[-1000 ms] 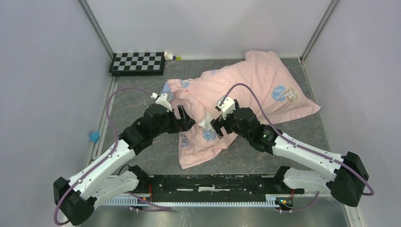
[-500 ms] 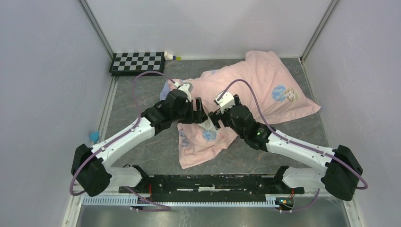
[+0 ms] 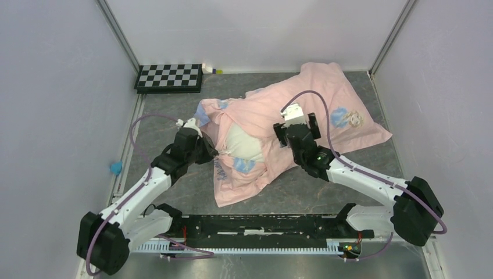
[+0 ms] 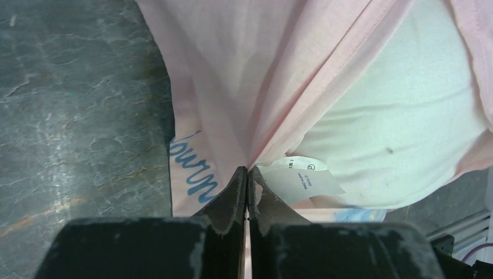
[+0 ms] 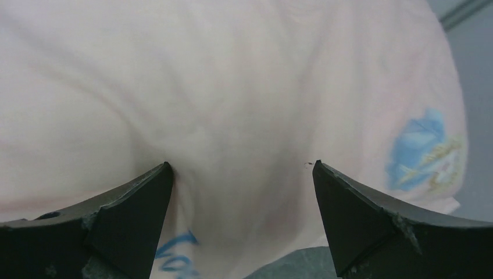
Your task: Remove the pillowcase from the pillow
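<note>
The pillowcase point(image 3: 325, 102) lies pink side out across the middle of the table, with blue print patches showing. At its open left end the white pillow point(image 3: 241, 142) bulges out. My left gripper point(image 3: 213, 153) is shut on the pillowcase's hem beside that opening. In the left wrist view its fingertips point(image 4: 247, 172) pinch the pink pillowcase point(image 4: 244, 75), with the pillow point(image 4: 401, 128) and its white label point(image 4: 305, 180) to the right. My right gripper point(image 3: 296, 124) stands open, held above the covered pillow. In the right wrist view the right gripper point(image 5: 242, 165) straddles the pink pillowcase point(image 5: 232, 87).
A black-and-white checkerboard point(image 3: 169, 77) lies at the back left with a small object point(image 3: 212, 70) beside it. A small blue thing point(image 3: 116, 168) sits by the left wall. Walls close in on three sides. A black rail point(image 3: 261, 224) runs along the near edge.
My left gripper has shut on the pillowcase's hem and drawn it left, baring the white pillow. My right gripper has moved back and right over the covered pillow, still open.
</note>
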Motion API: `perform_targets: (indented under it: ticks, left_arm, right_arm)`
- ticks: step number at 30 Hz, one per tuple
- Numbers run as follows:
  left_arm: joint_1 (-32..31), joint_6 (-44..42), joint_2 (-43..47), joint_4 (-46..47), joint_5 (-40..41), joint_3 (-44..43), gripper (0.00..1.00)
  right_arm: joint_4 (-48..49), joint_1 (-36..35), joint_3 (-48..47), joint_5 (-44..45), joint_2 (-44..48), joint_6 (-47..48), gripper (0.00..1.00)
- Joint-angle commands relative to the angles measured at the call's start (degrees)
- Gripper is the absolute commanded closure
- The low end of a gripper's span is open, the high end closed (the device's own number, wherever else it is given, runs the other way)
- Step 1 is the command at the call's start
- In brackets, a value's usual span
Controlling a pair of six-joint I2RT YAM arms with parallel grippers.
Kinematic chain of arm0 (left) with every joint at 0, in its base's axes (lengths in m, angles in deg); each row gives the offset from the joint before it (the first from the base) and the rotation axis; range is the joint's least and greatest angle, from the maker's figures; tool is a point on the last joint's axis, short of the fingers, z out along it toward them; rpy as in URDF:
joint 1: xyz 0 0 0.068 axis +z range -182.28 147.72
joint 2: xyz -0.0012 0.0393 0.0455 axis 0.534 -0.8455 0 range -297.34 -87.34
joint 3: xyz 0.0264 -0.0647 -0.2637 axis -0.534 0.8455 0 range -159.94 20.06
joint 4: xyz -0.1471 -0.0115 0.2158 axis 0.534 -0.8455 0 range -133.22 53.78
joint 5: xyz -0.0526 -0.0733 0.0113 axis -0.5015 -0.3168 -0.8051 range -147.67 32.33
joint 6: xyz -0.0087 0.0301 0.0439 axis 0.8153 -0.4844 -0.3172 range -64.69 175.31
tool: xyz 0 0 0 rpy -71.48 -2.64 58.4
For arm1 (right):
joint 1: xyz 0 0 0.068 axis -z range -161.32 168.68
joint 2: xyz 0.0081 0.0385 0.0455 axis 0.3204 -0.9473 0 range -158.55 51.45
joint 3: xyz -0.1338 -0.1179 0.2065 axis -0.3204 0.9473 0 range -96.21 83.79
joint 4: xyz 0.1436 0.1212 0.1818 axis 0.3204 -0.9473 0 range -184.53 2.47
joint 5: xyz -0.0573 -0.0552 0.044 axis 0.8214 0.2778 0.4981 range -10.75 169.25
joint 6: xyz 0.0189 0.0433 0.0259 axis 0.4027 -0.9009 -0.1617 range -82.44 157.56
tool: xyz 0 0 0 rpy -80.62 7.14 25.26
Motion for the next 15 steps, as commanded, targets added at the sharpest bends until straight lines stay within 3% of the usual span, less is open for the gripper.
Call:
perform_targets:
  ticks: [1,4,7,15]
  left_arm:
    - [3.67,3.58,5.71,1.17,-1.47,6.68,0.97]
    - [4.14,4.37,7.38,1.87,-2.03,9.62,0.98]
    - [4.22,4.51,7.59,3.55,-4.54,11.65,0.98]
    - [4.07,4.36,6.87,10.69,-14.61,16.14,0.98]
  right_arm:
    - [-3.76,8.98,1.84,4.69,4.45,-4.75,0.03]
    - [-3.97,14.32,3.20,2.35,7.41,-5.92,0.04]
    - [-4.61,15.16,2.91,-1.22,9.08,-4.96,0.04]
    - [-4.03,15.03,1.23,-33.68,14.83,-1.18,0.04]
